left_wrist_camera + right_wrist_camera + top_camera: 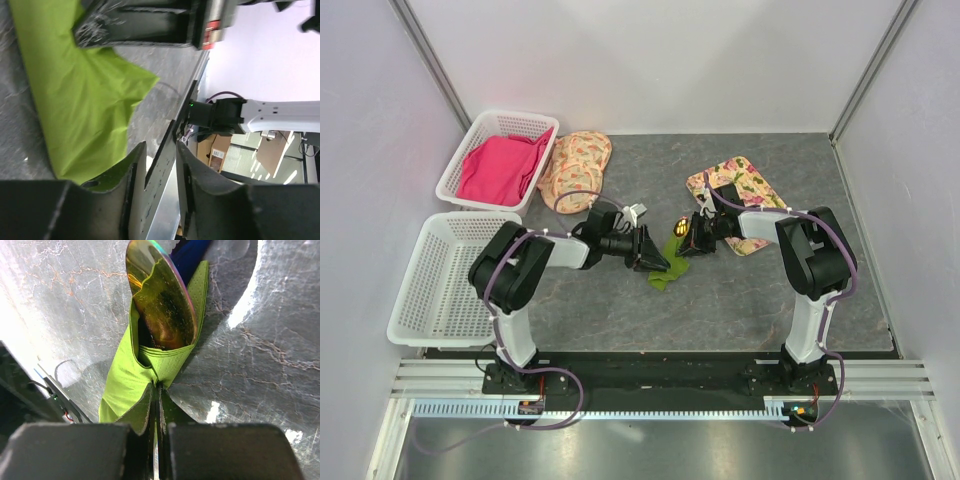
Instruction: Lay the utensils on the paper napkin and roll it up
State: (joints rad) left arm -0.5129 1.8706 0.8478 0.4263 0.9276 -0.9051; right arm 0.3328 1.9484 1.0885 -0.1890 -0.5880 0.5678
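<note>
The lime-green paper napkin lies crumpled at the table's middle between my two grippers. In the right wrist view the napkin is folded around a utensil with a shiny yellow-gold end, and a dark-blue utensil pokes out behind it. The gold end also shows in the top view. My right gripper is shut on a fold of the napkin. My left gripper is slightly open and empty, just beside the napkin's edge. My right gripper shows across the napkin from it.
A white basket holding a pink cloth stands at the back left. A second white basket sits at the left edge. Floral cloth mats lie at the back middle and back right.
</note>
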